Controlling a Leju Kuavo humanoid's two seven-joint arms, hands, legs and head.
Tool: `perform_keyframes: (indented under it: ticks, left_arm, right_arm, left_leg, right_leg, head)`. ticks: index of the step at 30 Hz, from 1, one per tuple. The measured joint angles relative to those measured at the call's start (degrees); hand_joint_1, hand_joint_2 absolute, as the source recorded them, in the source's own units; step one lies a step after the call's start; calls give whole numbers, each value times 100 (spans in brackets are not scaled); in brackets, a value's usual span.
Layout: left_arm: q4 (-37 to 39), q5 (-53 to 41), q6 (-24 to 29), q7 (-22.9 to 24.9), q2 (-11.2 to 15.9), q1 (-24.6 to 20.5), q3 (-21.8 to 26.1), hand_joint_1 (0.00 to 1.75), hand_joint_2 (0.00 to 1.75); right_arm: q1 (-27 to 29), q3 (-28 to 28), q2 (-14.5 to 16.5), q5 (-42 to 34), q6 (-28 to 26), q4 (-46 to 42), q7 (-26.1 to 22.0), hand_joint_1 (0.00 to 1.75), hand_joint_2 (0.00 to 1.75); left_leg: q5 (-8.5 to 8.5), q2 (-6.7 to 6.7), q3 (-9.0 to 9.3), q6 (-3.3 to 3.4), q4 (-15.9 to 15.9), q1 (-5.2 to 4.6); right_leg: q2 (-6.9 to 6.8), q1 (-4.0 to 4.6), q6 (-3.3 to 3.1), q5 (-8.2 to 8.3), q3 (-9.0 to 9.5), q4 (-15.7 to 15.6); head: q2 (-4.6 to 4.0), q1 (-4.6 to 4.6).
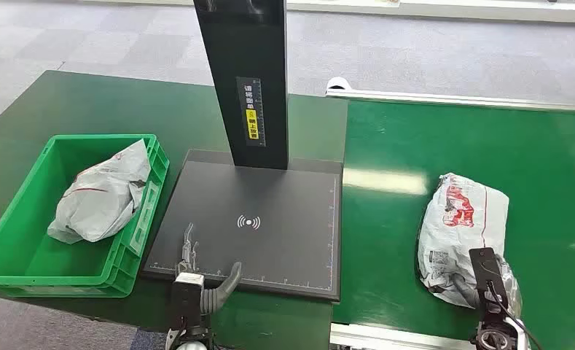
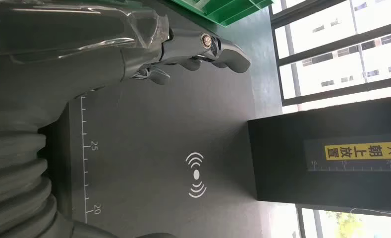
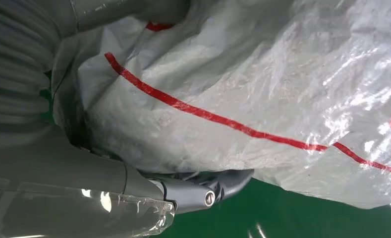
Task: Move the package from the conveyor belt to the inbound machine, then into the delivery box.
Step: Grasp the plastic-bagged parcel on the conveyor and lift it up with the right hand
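A grey plastic package with red print lies on the green conveyor belt at the right. My right hand is at its near end. In the right wrist view the thumb and a dark finger wrap around the package, gripping it. The inbound machine is a black scanning platform with a tall black post. My left hand hovers over the platform's front edge with its fingers spread and nothing in it. The green delivery box stands at the left.
Another grey package lies inside the green box. The platform carries a ruler scale and a white wireless mark. A green table top surrounds the box and machine. The belt's metal rail runs along its far side.
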Motion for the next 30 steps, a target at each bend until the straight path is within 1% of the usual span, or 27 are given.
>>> perform_keyframes:
  ticks: [7,11,14,18,22,25,27,30]
  left_arm:
    - [3,3,3,0,0,-39,-12,0,175]
    - [4,-2,33,0,2,-53,-20,0,175]
    - [-6,-5,38,0,9,-51,-21,0,175]
    - [-93,-22,31,0,21,-32,-21,0,175]
    - [-307,-64,10,0,61,24,-19,0,175]
    - [-517,-195,24,0,123,76,-17,0,175]
    - [-666,-249,-11,0,169,107,-17,0,175]
    - [-891,-248,-256,0,222,117,-4,0,175]
  right_arm:
    - [-438,88,-21,99,40,468,-97,175,175]
    - [-602,170,37,20,-164,622,-455,175,175]
    - [-620,225,158,-141,-430,494,-743,175,175]
    - [-437,352,385,-374,-788,-274,-975,175,175]
    - [-44,637,618,-546,-1152,-1544,-1211,175,175]
    - [248,933,788,-586,-1302,-2477,-1324,175,175]
    - [402,1145,898,-625,-1286,-2958,-1352,175,175]
    - [550,1527,1044,-815,-898,-3421,-1311,175,175]
  left_leg:
    - [0,1,1,0,0,0]
    - [1,-3,0,0,0,0]
    - [1,-5,-2,0,0,0]
    - [1,-6,-5,0,0,1]
    - [1,-5,-7,-1,-1,1]
    - [1,-4,-7,-1,-2,1]
    - [1,-4,-6,-1,-3,1]
    - [2,-1,-4,-1,-4,2]
  right_leg:
    - [0,0,0,0,2,0]
    - [-1,0,0,0,2,0]
    - [-1,1,0,0,0,1]
    - [-2,2,0,-1,-3,2]
    - [-2,3,-1,-1,-4,2]
    - [-2,3,-1,-2,-4,2]
    - [-2,4,-1,-2,-4,2]
    - [-1,5,-1,-2,-2,2]
  head:
    - [1,1]
    - [1,0]
    - [1,0]
    - [0,1]
    - [0,0]
    - [0,1]
    - [0,1]
    - [0,1]
